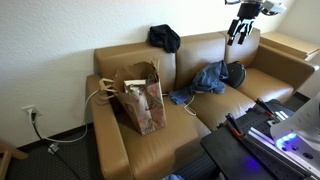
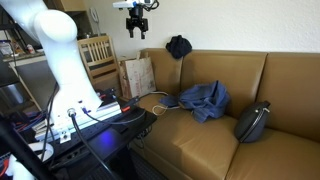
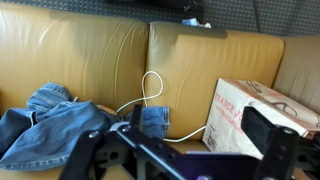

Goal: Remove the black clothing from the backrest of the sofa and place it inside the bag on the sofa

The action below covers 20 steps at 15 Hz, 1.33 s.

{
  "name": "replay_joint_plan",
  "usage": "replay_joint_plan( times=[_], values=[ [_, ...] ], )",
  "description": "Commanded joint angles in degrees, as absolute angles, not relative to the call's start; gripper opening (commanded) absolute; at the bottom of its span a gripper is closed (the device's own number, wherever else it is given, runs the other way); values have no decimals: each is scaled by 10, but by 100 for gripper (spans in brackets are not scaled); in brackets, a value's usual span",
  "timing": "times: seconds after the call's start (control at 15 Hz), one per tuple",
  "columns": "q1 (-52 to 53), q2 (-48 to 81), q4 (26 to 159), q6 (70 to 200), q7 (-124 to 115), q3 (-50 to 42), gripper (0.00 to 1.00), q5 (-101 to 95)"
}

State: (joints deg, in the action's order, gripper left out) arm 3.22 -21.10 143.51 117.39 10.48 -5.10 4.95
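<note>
The black clothing (image 1: 165, 38) lies bunched on top of the tan sofa's backrest (image 1: 200, 50); it also shows in the other exterior view (image 2: 179, 46). The brown paper bag (image 1: 142, 95) stands upright and open on the end seat (image 2: 138, 76) (image 3: 255, 115). My gripper (image 1: 237, 32) (image 2: 135, 25) hangs high in the air above the sofa, apart from the clothing. Its fingers (image 3: 180, 150) are open and empty.
Blue jeans (image 1: 205, 80) (image 2: 205, 98) (image 3: 50, 120) lie crumpled on the middle seat. A white cable (image 3: 150, 95) loops beside them. A black rounded bag (image 1: 235, 72) (image 2: 252, 122) rests on the seat near the jeans. A wooden chair (image 2: 95, 52) stands past the sofa's end.
</note>
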Motion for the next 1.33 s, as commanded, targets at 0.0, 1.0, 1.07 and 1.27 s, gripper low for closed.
replay_joint_plan(
  times=[0.0,1.0,1.07,1.27],
  values=[
    [24,-206,1426,1178,106,-43,100,56],
    [43,81,1206,1321,38,12,100,75],
    [44,100,1175,1320,20,16,100,72],
    [40,89,1178,1313,14,24,100,76]
  ],
)
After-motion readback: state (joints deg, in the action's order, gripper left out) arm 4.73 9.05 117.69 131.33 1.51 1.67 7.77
